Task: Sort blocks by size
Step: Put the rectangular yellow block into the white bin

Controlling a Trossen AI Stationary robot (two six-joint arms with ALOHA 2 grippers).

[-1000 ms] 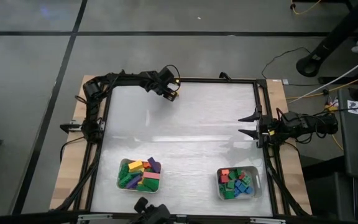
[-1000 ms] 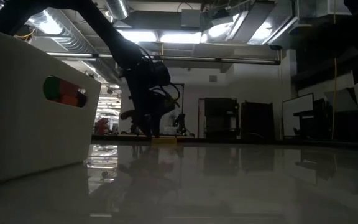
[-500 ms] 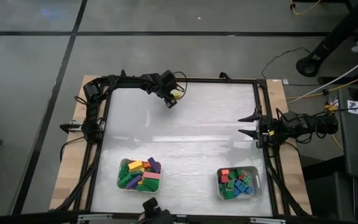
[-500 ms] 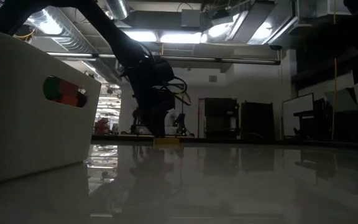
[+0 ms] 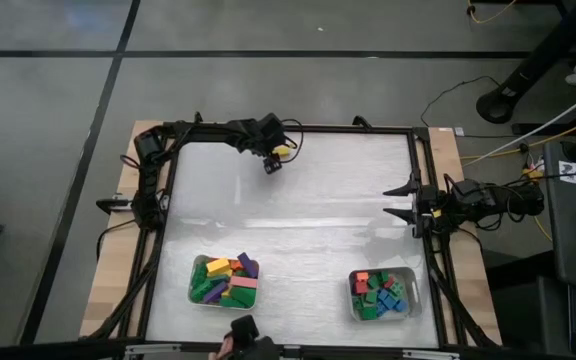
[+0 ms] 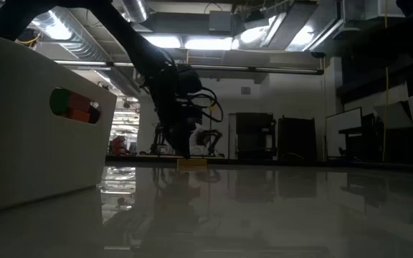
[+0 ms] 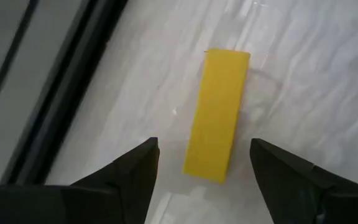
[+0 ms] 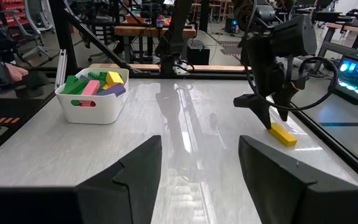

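A long yellow block lies flat on the table near its far edge, also seen in the high view and the right wrist view. My left gripper hangs over it, open and pointing steeply down. One finger stands on each side of the block's near end, with a gap on both sides. My right gripper waits open at the table's right edge. Many blocks fill two white trays: long ones at the near left, short ones at the near right.
A dark frame rail runs along the far edge just behind the yellow block. Bare tabletop lies between the block and the two trays. The left tray's white wall fills the left of the low view.
My left gripper has rolled about its own pointing line and opened, staying over the same spot near the far edge. The yellow block still lies on the table beside the fingers.
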